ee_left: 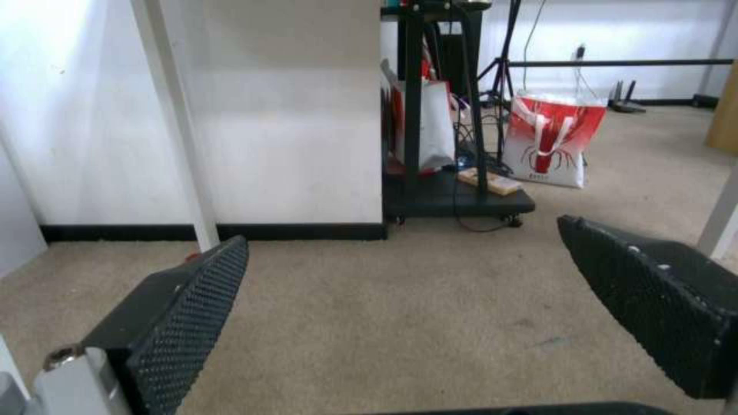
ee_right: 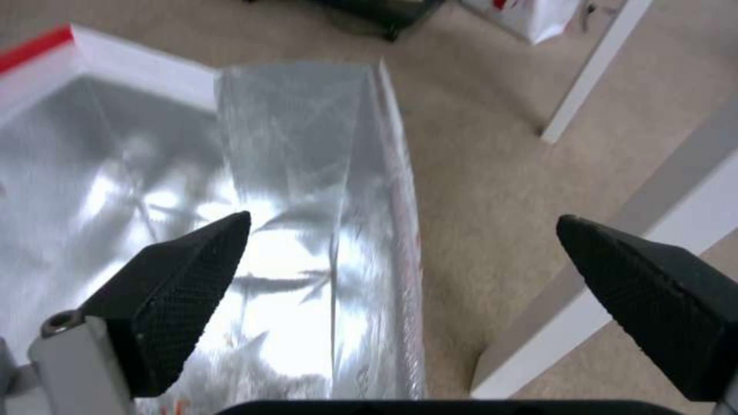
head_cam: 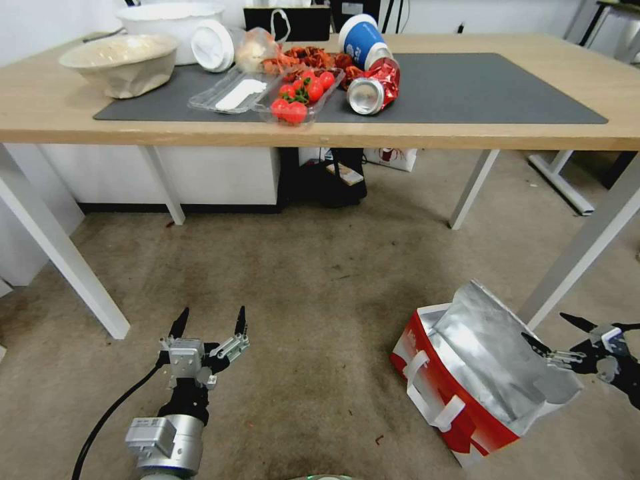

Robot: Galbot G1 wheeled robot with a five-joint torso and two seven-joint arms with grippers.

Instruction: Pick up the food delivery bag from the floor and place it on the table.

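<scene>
Right hand (head_cam: 557,340) sits low at the far-right side of the food delivery bag (head_cam: 467,373), wide open, gripping nothing. One finger reaches over the upright foil flap, the other stays outside it; the right wrist view confirms the flap edge (ee_right: 384,230) sits between the two spread fingers, one over the foil lining, the other over bare carpet. Looks like a straddle of the bag's wall set up for a pinch, not closed yet. Contact with the foil: cannot tell.

Left hand (head_cam: 210,327) hovers low over bare floor (head_cam: 320,280), well apart from the bag, also spread wide and empty. Likely parked so it stays out of the right arm's way.

Bag stands on the floor next to the counter's front-right leg (head_cam: 580,253), mouth open upward, silver lining exposed, white strap handles (head_cam: 427,387) hanging down the red side facing the robot. Nothing lifted yet.

Counter (head_cam: 467,130) ahead: light wood top, dark grey mat (head_cam: 480,87). Left and centre of the mat are crowded: paper bowls (head_cam: 123,63), a clear tray of cherry tomatoes (head_cam: 300,97), a crushed red can (head_cam: 373,87), a blue-and-white cup (head_cam: 363,37) on its side. Right half of the mat is the sensible drop zone.

Room: stained brownish carpet, white wall panel under the counter, a black cart (ee_left: 454,196) with cables, and a second red-and-white bag (ee_left: 553,141) beyond it. That one isn't the target.
</scene>
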